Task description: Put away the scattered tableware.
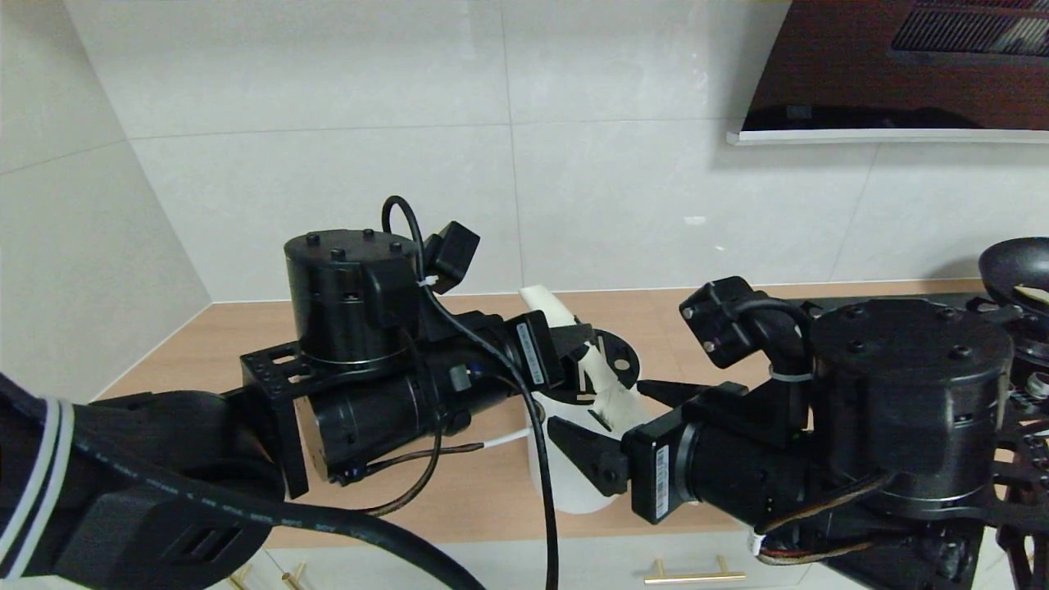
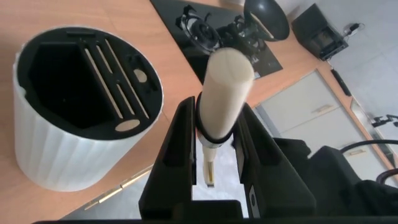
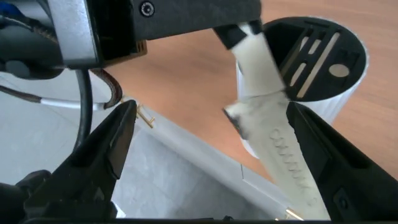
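Note:
My left gripper (image 1: 574, 354) is shut on the cream handle of a white knife (image 1: 610, 389), which it holds tilted above a white ribbed holder (image 1: 574, 492) with a black slotted top. In the left wrist view the handle (image 2: 225, 81) sticks up between the gripper's fingers (image 2: 180, 143), and the holder (image 2: 62, 155) stands beside it on the counter. My right gripper (image 1: 623, 418) is open just in front of the holder. The serrated blade (image 3: 280, 155) hangs between its spread fingers (image 3: 115, 140), nearer one finger, with the holder (image 3: 348, 93) behind.
A black cooktop (image 2: 211, 31) with a dark pan (image 1: 1016, 262) lies on the right of the wooden counter (image 1: 483, 492). A range hood (image 1: 901, 65) hangs above it. Drawer fronts with brass handles (image 1: 692, 574) run below the counter edge.

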Motion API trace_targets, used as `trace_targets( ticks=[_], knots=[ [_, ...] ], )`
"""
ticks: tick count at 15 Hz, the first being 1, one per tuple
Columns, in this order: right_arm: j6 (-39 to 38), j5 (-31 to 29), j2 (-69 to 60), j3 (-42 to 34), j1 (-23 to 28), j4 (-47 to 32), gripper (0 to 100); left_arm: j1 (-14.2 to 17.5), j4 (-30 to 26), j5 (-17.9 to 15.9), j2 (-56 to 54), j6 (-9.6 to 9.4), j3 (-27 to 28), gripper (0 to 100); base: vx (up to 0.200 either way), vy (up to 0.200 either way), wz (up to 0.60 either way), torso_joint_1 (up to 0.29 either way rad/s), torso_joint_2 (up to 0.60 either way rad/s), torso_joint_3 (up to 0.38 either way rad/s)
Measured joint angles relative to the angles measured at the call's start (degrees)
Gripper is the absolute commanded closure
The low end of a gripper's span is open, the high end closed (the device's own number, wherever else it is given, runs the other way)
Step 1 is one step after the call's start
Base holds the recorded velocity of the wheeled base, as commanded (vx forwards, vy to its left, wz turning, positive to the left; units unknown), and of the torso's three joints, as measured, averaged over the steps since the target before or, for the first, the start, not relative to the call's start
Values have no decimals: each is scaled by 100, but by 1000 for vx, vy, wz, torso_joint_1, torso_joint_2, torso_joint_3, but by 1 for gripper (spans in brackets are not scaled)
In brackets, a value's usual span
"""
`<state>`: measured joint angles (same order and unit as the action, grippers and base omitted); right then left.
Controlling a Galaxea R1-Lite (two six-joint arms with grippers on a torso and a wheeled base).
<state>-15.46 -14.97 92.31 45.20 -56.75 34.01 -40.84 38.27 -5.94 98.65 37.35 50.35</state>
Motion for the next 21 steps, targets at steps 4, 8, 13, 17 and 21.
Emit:
trace_targets(
  ticks=[4, 8, 13, 17, 21],
  knots=[
    [679, 68, -553, -229, 540, -40, 0, 346, 79, 2, -372, -46, 56, 100, 0, 0, 0, 0, 0, 0],
    [785, 94, -822, -332, 807, -40, 0, 901, 251, -7, -909, -670, 128, 100, 0, 0, 0, 0, 0, 0],
    [791, 66, -807, -336, 827, -38, 0, 1198, 987, -27, -1130, -1910, -149, 100, 0, 0, 0, 0, 0, 0],
    [789, 44, -745, -325, 827, -35, 0, 1215, 1563, -55, -1114, -2920, -443, 100, 0, 0, 0, 0, 0, 0],
    [805, -79, -761, -282, 818, -51, 0, 1002, 1352, -66, -885, -3341, -110, 100, 0, 0, 0, 0, 0, 0]
  ],
)
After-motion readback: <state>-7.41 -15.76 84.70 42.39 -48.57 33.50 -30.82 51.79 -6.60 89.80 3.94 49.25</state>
